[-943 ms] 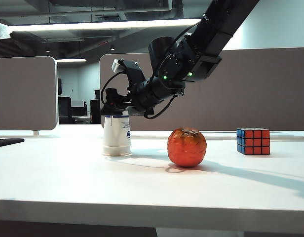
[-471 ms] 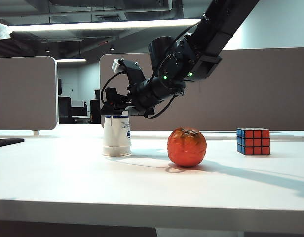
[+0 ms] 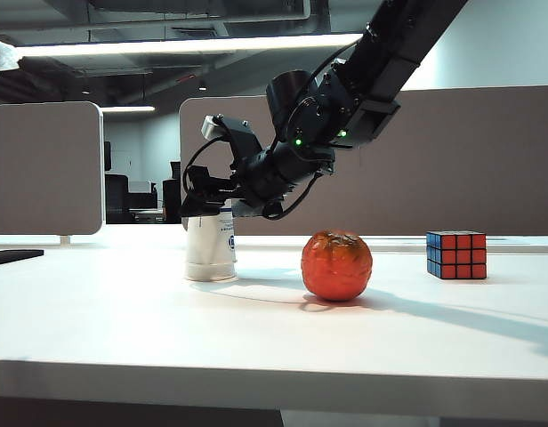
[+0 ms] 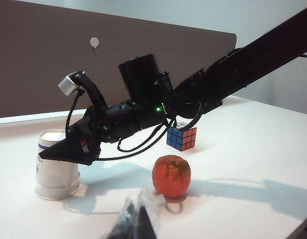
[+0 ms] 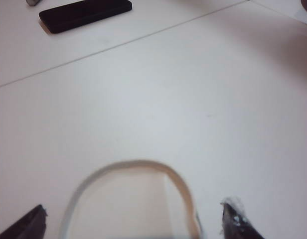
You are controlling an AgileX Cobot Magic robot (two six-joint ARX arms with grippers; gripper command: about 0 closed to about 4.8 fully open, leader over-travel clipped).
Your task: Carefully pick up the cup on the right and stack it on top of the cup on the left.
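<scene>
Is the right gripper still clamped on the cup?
No: in the right wrist view the right gripper has its fingertips spread clear of the cup rim on both sides.

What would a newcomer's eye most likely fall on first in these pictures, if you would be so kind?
Most likely the black right arm reaching in from the upper right of the exterior view, its right gripper open at the rim of the white paper cup left of centre on the table. Next comes the bright orange fruit in the middle, with the Rubik's cube farther right. The left gripper shows only as a blurred dark tip in its own wrist view.
</scene>
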